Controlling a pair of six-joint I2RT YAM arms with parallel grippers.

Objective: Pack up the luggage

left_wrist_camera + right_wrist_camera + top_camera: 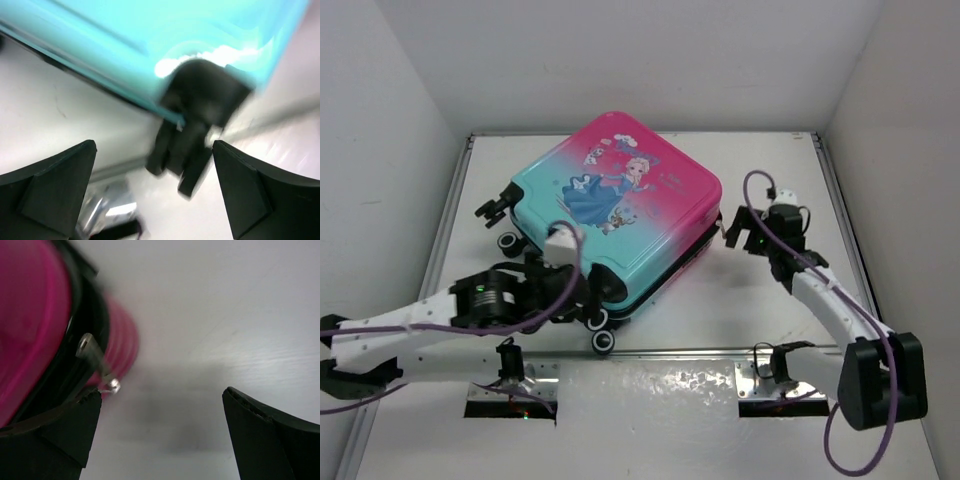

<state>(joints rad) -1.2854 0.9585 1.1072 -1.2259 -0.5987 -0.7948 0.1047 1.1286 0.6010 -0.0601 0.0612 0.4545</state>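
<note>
Luggage lid down | left fingers, right fingers spread, empty | tip: right pinches zip pull squarely, left steadies wheel

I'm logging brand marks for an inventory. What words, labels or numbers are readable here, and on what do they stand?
No text can be read anywhere.
Luggage lid: a small dark mark to the right of the princess print in the top view, perhaps lettering, too small to read.
Both wrist views: blurred, no writing shows.
</note>
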